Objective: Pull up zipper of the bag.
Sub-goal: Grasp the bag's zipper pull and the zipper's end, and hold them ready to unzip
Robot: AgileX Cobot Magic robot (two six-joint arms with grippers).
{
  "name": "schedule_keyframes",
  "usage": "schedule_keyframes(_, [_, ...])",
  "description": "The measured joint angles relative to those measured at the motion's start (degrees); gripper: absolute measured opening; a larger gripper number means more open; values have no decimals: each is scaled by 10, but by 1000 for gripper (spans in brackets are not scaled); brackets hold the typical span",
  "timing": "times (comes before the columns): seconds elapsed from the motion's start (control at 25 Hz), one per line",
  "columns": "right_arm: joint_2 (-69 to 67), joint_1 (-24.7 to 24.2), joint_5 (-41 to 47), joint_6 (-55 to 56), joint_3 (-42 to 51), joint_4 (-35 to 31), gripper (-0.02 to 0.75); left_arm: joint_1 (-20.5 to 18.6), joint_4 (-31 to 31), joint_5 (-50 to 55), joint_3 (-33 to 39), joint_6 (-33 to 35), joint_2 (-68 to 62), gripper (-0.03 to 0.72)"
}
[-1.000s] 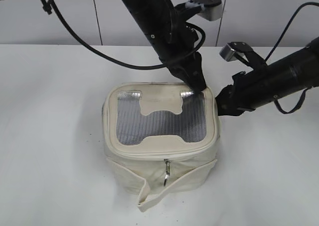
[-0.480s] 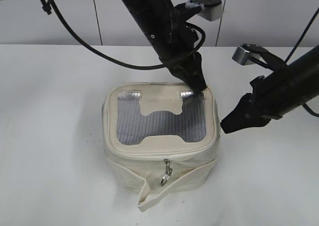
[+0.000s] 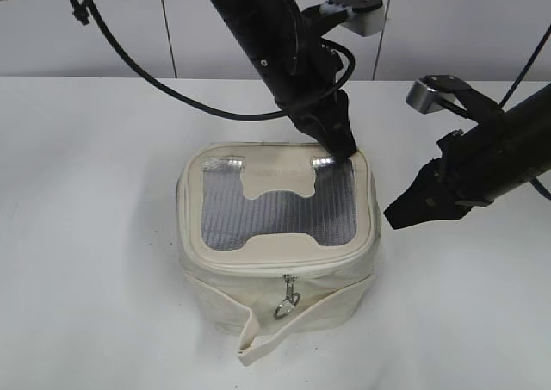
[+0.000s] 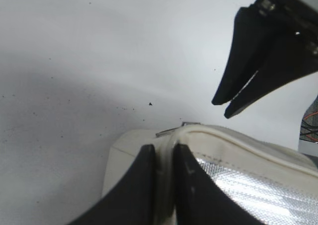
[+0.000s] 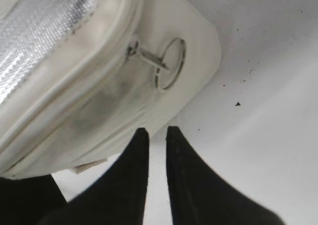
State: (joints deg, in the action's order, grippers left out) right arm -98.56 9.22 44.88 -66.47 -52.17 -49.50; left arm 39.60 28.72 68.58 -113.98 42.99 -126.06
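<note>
The cream-white bag point(image 3: 277, 259) stands on the table, its mesh lid facing up. My left gripper point(image 3: 343, 153) is shut on the lid's rim at the back right corner, and the left wrist view shows the rim pinched between its jaws point(image 4: 164, 153). My right gripper point(image 3: 389, 218) hangs just right of the bag, jaws a narrow gap apart and empty point(image 5: 157, 131). One silver ring pull of the zipper point(image 5: 169, 63) lies against the bag's side ahead of it. The other pull point(image 3: 288, 300) hangs at the front middle.
The loose strap point(image 3: 267, 338) trails from the bag's front onto the white table point(image 3: 95, 235). A pale wall runs behind the table's far edge. The right gripper's fingers also show in the left wrist view point(image 4: 222, 110).
My right gripper has drawn back from the bag's right side and now sits to the right, apart from the bag. The left gripper has kept its hold on the rim.
</note>
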Motion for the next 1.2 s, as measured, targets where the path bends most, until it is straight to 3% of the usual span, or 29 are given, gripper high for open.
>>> schedule_keyframes(0.08, [0,-16,-12,-3,0,-17,158,1,0,0,0,0,0,78])
schedule_keyframes(0.2, [-1,-78,-19,-43,0,-81,189,1,1,0,0,0,0,78])
schedule_keyframes(0.36, [-21,-182,74,-119,0,-183,202,1,0,0,0,0,0,78])
schedule_keyframes(0.48, [-43,-207,130,-141,1,-195,251,1,-1,0,0,0,0,78])
schedule_keyframes(0.64, [-45,-183,160,-146,15,-185,372,1,0,0,0,0,0,78])
schedule_keyframes(0.76, [-40,-144,133,-147,33,-171,438,1,0,0,0,0,0,78])
schedule_keyframes(1.04, [-29,-27,-3,-164,42,-142,470,1,1,0,0,0,0,78])
schedule_keyframes(1.2, [-29,-13,-47,-180,44,-147,530,1,1,0,0,0,0,78])
